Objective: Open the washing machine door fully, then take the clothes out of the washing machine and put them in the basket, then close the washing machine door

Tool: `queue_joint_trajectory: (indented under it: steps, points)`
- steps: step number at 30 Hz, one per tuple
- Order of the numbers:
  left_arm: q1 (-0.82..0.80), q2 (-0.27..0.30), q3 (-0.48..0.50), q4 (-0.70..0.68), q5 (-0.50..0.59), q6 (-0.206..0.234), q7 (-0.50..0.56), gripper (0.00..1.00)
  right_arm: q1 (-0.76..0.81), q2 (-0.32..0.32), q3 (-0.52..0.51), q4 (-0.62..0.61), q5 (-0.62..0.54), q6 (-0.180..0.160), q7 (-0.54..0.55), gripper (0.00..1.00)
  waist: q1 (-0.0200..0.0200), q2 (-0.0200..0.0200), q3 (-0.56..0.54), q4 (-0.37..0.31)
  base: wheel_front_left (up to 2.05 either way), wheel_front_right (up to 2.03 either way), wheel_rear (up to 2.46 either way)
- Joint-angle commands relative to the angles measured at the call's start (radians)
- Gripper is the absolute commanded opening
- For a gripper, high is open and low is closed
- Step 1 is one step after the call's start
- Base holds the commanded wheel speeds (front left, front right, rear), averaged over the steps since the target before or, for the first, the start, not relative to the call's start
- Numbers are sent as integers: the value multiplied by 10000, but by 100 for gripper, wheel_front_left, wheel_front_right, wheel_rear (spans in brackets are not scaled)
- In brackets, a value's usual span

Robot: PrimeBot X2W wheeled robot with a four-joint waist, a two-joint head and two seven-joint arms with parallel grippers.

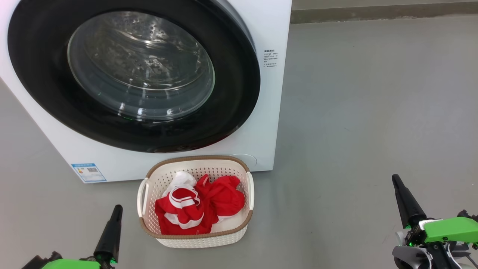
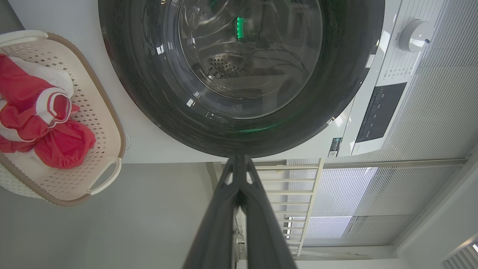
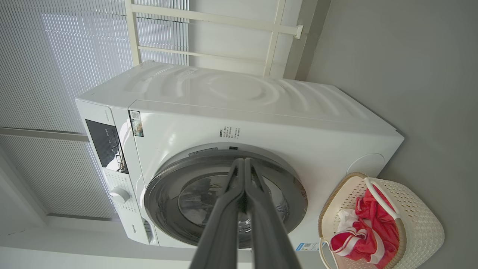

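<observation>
The washing machine door (image 1: pixel 140 65) is shut on the washing machine (image 1: pixel 269 112). At its 6 o'clock the basket (image 1: pixel 194 239) stands on the floor (image 1: pixel 354 112), the clothes (image 1: pixel 201 207) piled inside. The left end effector (image 1: pixel 118 207), at the basket's 8 o'clock, and the right end effector (image 1: pixel 395 178), at its 3 o'clock, are both fully closed and empty.

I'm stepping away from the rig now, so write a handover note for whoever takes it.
Left end effector: shut, empty, left of the basket.
Right end effector: shut, empty, well right of it.
Door: closed on the washer.
Clothes: in the basket, before the washer.
Done: clothes out, door shut.
Left: nothing that shows; no red shows through the door.
</observation>
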Motion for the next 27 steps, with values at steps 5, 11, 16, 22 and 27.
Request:
queue_joint_trajectory:
  steps: [5, 11, 16, 22, 27]
  points:
    - [-390, 173, 263, -210, -68, -71, 58, 0, -422, -133, 163, -315, 38, -6, 60, 0, -1, -1, 0, 0, 0, 0, 0]
    - [-390, 173, 263, -211, -68, -71, 58, 0, -422, -133, 163, -315, 38, -6, 59, 0, -1, -1, 0, 0, 0, 0, 0]
    - [-390, 173, 263, -211, -68, -71, 58, 0, -422, -133, 163, -315, 38, -6, 59, 0, -1, -1, 0, 0, 0, 0, 0]
    - [-390, 173, 263, -211, -68, -71, 57, 0, -422, -133, 163, -315, 38, -6, 59, 0, -1, -1, 0, 0, 0, 0, 0]
    - [-390, 173, 262, -211, -69, -71, 57, 0, -422, -133, 163, -315, 38, -6, 59, 0, -1, -1, 0, 0, 0, 0, 0]
